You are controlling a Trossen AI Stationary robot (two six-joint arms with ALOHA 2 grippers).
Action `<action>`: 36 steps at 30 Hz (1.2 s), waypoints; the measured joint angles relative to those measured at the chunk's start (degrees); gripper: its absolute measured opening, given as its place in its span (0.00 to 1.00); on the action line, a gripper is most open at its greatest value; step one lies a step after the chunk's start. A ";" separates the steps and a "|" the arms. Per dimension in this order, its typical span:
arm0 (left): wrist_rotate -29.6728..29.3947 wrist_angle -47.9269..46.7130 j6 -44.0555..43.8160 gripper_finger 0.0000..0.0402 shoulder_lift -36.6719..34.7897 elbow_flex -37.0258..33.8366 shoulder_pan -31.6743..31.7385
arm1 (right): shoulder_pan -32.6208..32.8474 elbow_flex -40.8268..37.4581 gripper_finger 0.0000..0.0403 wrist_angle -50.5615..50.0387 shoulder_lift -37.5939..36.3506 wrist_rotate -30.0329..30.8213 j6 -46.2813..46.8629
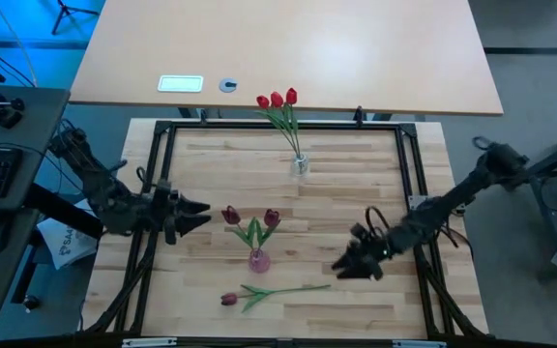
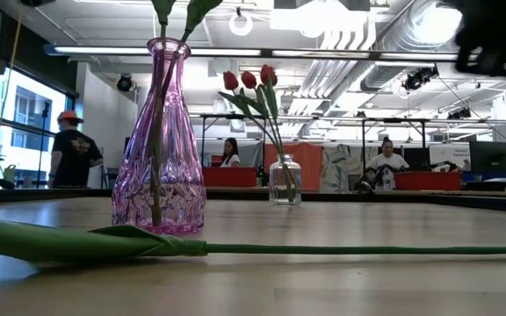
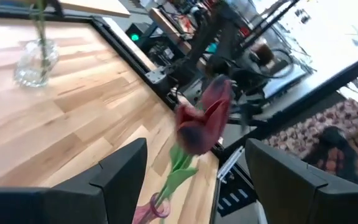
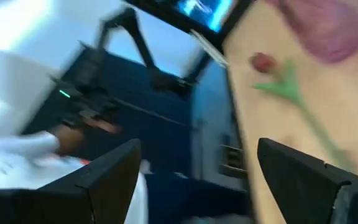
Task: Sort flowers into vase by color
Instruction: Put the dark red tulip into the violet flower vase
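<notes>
Above the pink vase (image 2: 159,140), maroon heads cropped off by the low view's top edge. Beside that vase, lying tulip's (image 2: 235,249) head cut off at the low view's border. Smeared with blur past the right gripper (image 4: 194,180): vase and lying tulip. Clear vase's (image 3: 36,61) red heads cropped in the left wrist view.

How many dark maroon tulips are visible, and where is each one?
3. Two dark maroon tulips stand in the pink vase; the third lies on the table in front of it.
</notes>
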 joint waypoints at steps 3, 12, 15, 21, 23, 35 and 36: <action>-4.06 0.61 -3.87 0.64 0.21 -2.36 -2.27 | 6.25 2.03 0.79 6.29 6.13 7.47 1.50; 0.84 -7.18 -11.20 0.64 -0.94 -4.92 -3.24 | 9.17 29.42 0.79 -20.83 28.27 8.91 -16.28; 5.30 -8.31 -7.88 0.64 -1.44 -4.88 -3.63 | 7.76 38.68 0.79 -32.25 35.52 8.83 -21.96; 12.65 -12.56 -3.90 0.64 -1.81 -4.88 -3.69 | 3.61 53.50 0.79 -43.08 47.53 5.75 -23.59; 14.93 -13.35 -3.33 0.64 -1.86 -4.88 -3.69 | 2.32 58.07 0.79 -45.71 51.02 5.82 -24.65; 17.71 -14.47 -2.12 0.64 -1.81 -4.88 -3.69 | -2.65 73.19 0.78 -56.28 63.70 6.13 -26.47; 17.71 -14.48 -2.12 0.64 -1.82 -4.88 -3.69 | -2.68 73.21 0.78 -56.44 64.00 6.08 -26.55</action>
